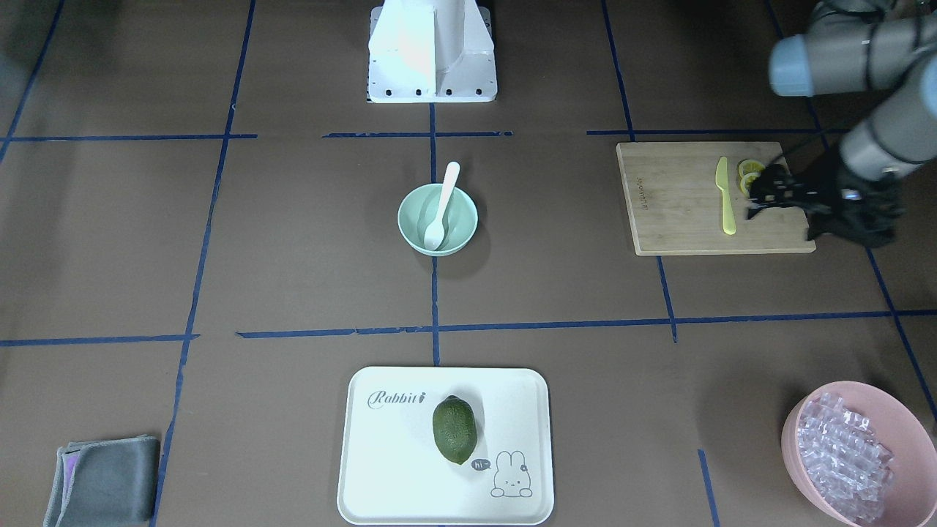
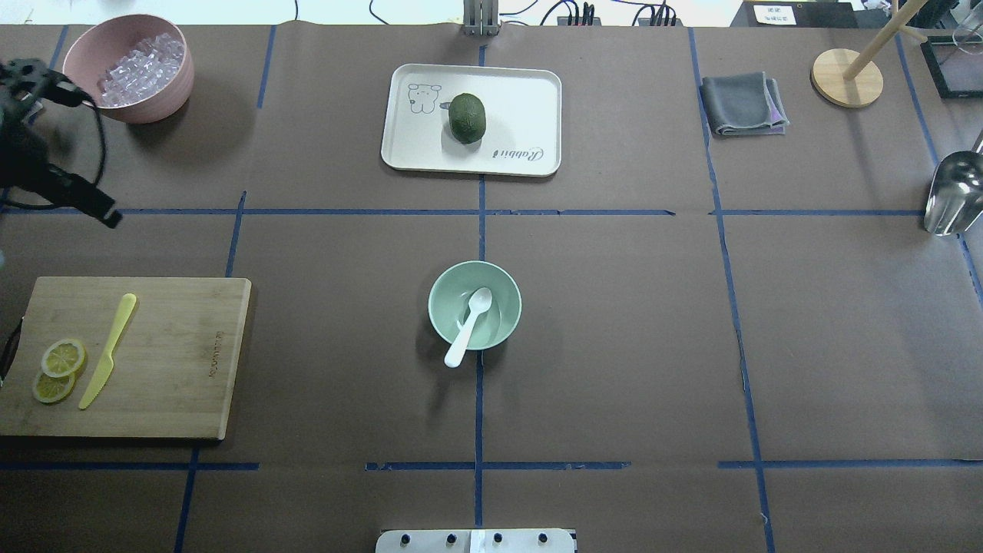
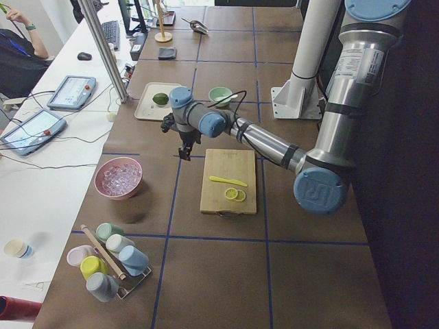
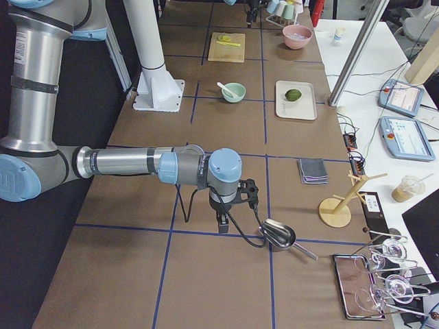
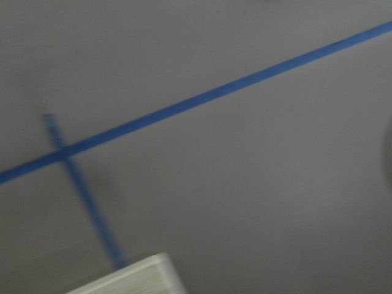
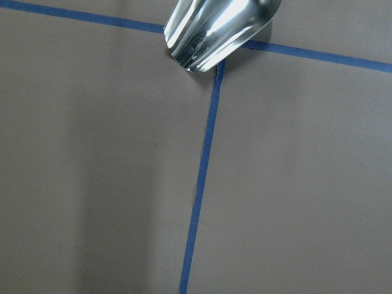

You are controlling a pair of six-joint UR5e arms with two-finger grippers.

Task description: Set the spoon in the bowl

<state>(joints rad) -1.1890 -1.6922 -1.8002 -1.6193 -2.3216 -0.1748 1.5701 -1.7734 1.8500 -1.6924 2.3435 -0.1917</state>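
Observation:
The white spoon (image 1: 441,205) lies in the mint-green bowl (image 1: 410,219) at the table's middle, its scoop inside and its handle resting over the rim toward the robot. Both also show in the overhead view, the spoon (image 2: 469,324) and the bowl (image 2: 441,296). My left gripper (image 1: 758,196) hangs above the table between the cutting board and the pink bowl, far from the mint-green bowl; it looks open and holds nothing. My right gripper (image 4: 223,223) shows only in the exterior right view, low beside a metal scoop; it is open.
A wooden cutting board (image 1: 673,212) holds a yellow knife (image 1: 725,196) and lemon slices (image 1: 748,170). A pink bowl (image 1: 805,476) holds ice-like cubes. A white tray (image 1: 381,454) carries a green avocado (image 1: 454,430). A grey cloth (image 1: 102,479) and a metal scoop (image 2: 952,192) lie at the right arm's side.

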